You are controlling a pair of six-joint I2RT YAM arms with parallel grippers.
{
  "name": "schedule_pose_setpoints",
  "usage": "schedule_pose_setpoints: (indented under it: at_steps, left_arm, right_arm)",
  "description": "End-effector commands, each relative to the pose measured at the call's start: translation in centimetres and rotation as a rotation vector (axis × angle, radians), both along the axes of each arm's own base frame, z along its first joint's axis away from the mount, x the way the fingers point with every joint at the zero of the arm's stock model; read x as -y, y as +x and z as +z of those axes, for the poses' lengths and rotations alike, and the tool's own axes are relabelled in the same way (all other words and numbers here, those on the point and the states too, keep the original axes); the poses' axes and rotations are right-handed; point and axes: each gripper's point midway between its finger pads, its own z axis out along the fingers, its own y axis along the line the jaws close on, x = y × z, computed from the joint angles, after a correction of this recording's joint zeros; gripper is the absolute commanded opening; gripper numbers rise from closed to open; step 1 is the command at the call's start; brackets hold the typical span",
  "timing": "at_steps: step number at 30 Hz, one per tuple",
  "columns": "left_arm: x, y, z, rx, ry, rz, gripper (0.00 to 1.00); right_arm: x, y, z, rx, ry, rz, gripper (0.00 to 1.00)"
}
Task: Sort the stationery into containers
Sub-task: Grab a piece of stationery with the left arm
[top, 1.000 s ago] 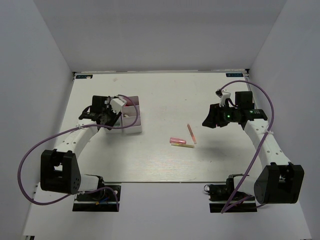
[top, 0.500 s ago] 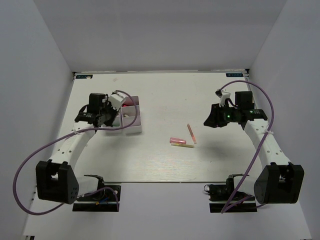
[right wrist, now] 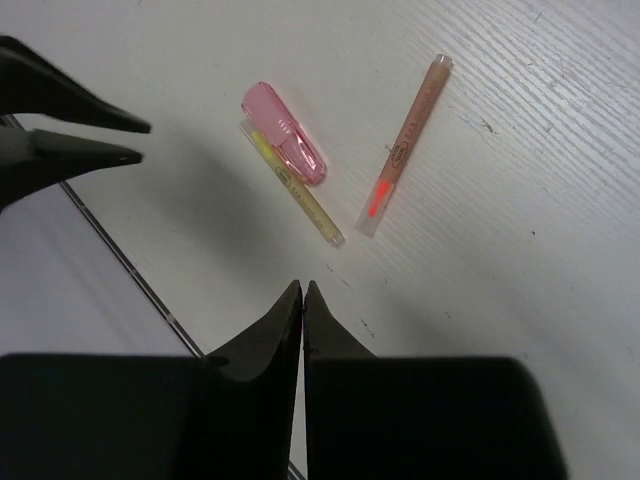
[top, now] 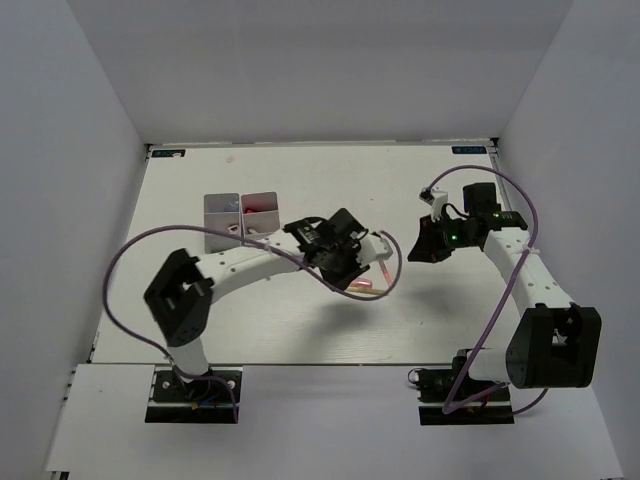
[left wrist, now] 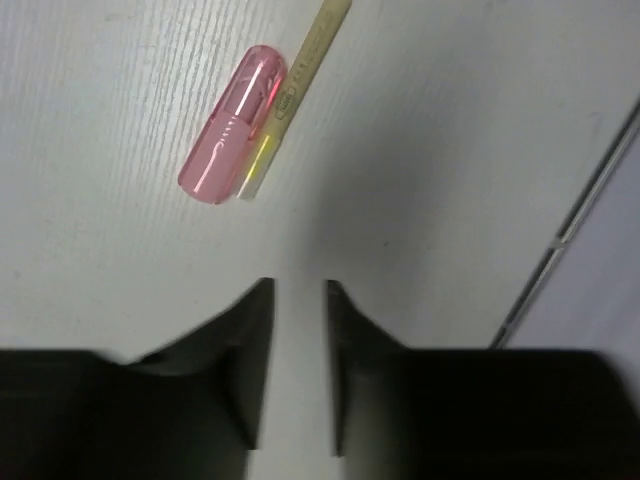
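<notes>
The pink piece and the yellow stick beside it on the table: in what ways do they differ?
The pink piece is short and thick with rounded ends; the yellow stick is longer and much thinner. The pink piece is translucent pink; the yellow stick is pale yellow. Both lie flat on the table, side by side.

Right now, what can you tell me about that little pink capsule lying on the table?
The pink capsule is a short, see-through pink plastic piece with rounded ends and faint ribs across its middle, perhaps a small highlighter. It lies flat on the white table and looks intact. A thin yellow stick lies along one side, touching it. The left gripper, mostly closed, hangs near it without touching.
</notes>
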Motion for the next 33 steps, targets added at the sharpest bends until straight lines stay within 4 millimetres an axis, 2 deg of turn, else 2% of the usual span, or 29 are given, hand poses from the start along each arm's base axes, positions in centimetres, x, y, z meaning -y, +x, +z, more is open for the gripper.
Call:
schedule_pose_setpoints:
  at_steps: [1,2,3,5,8,10,16,28,33]
  left_arm:
    - [-0.9,3.5,-1.6,0.134,0.171,-0.104,0.29]
    - [-0.6,4.1,-1.5,0.161,0.179,-0.115,0.31]
    - [-0.1,4.6,-2.3,0.169,0.204,-0.127,0.34]
    - [0.4,5.4,-2.5,0.221,0.227,-0.179,0.44]
    - [1.1,7.0,-3.2,0.269,0.264,-0.193,0.52]
    - [1.4,7.6,-3.7,0.258,0.276,-0.19,0.52]
    - [2.2,7.0,-4.6,0.208,0.242,-0.208,0.53]
    - [1.8,5.4,-6.9,0.118,0.23,-0.206,0.53]
    - [1.8,5.5,-7.8,0.121,0.214,-0.19,0.53]
  right_arm:
    - [-0.2,0.0,1.7,0.083,0.011,0.073,0.04]
    - [-0.1,0.1,1.7,0.082,0.011,0.066,0.05]
    - [-0.1,0.0,1.7,0.086,0.007,0.064,0.05]
    - [-0.1,0.1,2.0,0.099,0.009,0.062,0.07]
    - [-0.2,0.0,2.1,0.101,0.011,0.066,0.08]
    - [-0.1,0.1,2.2,0.1,0.013,0.063,0.08]
    - [-0.2,0.0,2.1,0.092,0.01,0.065,0.1]
    - [0.0,0.1,2.1,0.086,0.007,0.05,0.11]
    - [0.0,0.0,2.3,0.09,0.01,0.053,0.14]
